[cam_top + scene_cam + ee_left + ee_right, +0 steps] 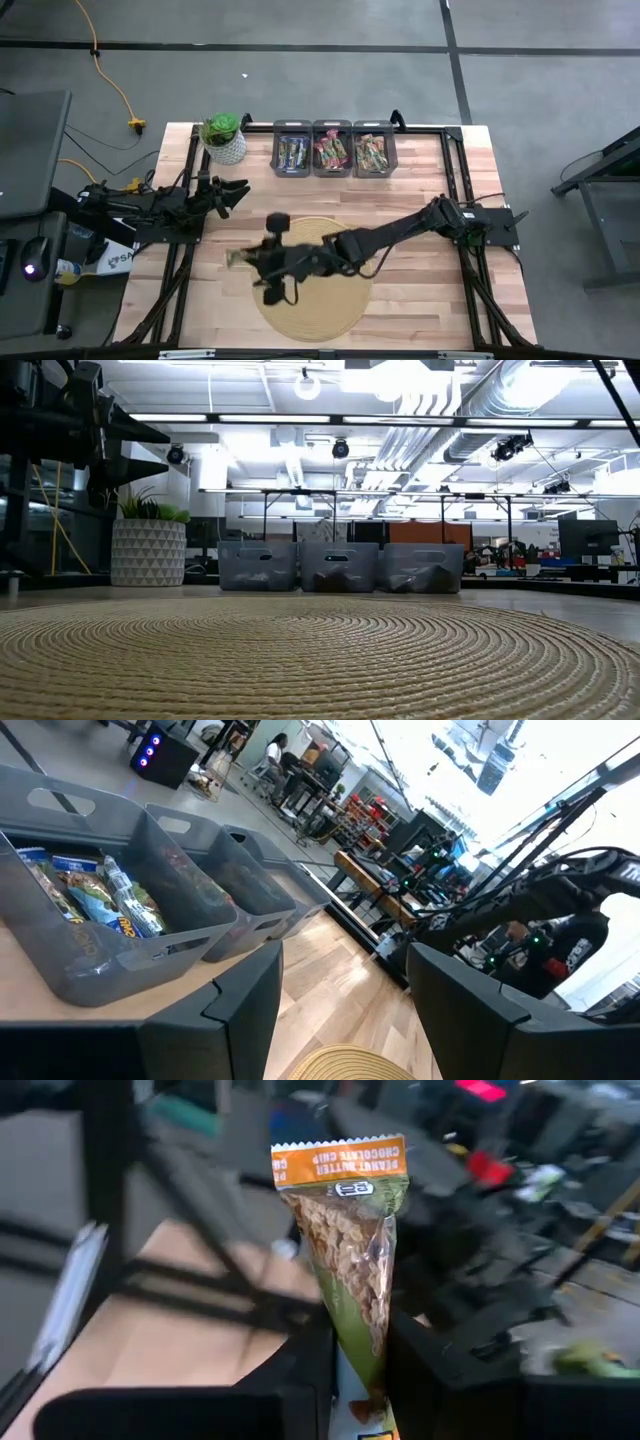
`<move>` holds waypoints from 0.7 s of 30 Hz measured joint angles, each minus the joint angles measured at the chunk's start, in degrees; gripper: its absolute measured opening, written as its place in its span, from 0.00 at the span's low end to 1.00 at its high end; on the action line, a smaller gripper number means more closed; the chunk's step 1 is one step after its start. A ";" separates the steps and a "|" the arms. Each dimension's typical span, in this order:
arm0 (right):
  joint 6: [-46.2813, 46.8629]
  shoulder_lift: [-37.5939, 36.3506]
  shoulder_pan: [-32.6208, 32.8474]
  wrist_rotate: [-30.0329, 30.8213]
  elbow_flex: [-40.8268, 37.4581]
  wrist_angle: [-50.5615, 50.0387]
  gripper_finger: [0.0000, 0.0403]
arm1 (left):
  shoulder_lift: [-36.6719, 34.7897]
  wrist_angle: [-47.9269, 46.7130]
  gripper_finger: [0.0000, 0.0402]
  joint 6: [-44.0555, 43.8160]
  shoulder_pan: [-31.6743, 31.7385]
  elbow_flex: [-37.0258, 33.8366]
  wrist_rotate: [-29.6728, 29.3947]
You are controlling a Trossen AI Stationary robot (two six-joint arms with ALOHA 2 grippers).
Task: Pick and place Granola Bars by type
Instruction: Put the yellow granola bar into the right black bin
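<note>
Here we see the right claw [358, 1365] closed on a granola bar [350, 1250] in a green and tan wrapper with an orange end strip, the bar pinched by its lower part between the two dark fingers [300, 1380] and standing up past them. From above, the right arm reaches across the tabletop [430, 290] toward the left, and its claw [255, 260] is over the left edge of the round woven mat [320, 305], with the bar [237, 258] sticking out beyond the mat's rim. The left claw [232, 190] waits with its fingers apart near the left side of the tabletop, close to a potted plant [223, 136] in a white patterned pot. Three grey bins [333, 148] stand side by side at the far edge, touching one another: the left one holds dark blue bars [291, 152], the middle one pink and red bars [332, 151], and the right one green and tan bars [372, 152].
</note>
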 joint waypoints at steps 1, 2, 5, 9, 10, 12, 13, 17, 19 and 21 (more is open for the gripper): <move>0.01 0.00 -0.43 0.86 1.31 -0.15 0.16 | -0.02 0.00 0.53 0.00 -0.02 0.00 0.00; 0.10 0.00 -0.79 1.75 2.62 -0.55 0.15 | 0.00 0.00 0.53 0.00 -0.02 0.00 0.00; 1.78 -0.91 -1.69 4.30 4.90 -2.27 0.15 | -0.01 0.00 0.53 0.00 -0.02 0.00 0.00; 7.08 -6.72 -3.19 4.68 0.40 -6.52 0.15 | 0.00 0.00 0.53 0.00 -0.01 0.00 0.00; 9.18 -8.33 -3.75 4.76 -0.58 -9.30 0.15 | -0.01 0.00 0.53 0.00 -0.02 0.00 0.00; 12.53 -11.53 -5.05 4.85 -2.44 -13.39 0.15 | 0.00 0.02 0.53 0.00 0.00 0.00 0.00; 13.45 -13.16 -5.61 5.17 -3.57 -15.60 0.15 | 0.00 0.02 0.53 0.00 0.00 0.00 0.00; 16.04 -21.05 -7.66 6.56 -9.71 -20.69 0.14 | 0.00 0.05 0.53 0.00 -0.02 0.00 0.03; 17.77 -25.77 -8.74 7.70 -14.13 -22.85 0.13 | 0.00 0.11 0.53 0.00 -0.02 0.00 0.00; 19.32 -30.96 -9.95 9.39 -19.60 -23.86 0.12 | 0.00 0.11 0.53 0.00 -0.01 0.00 0.02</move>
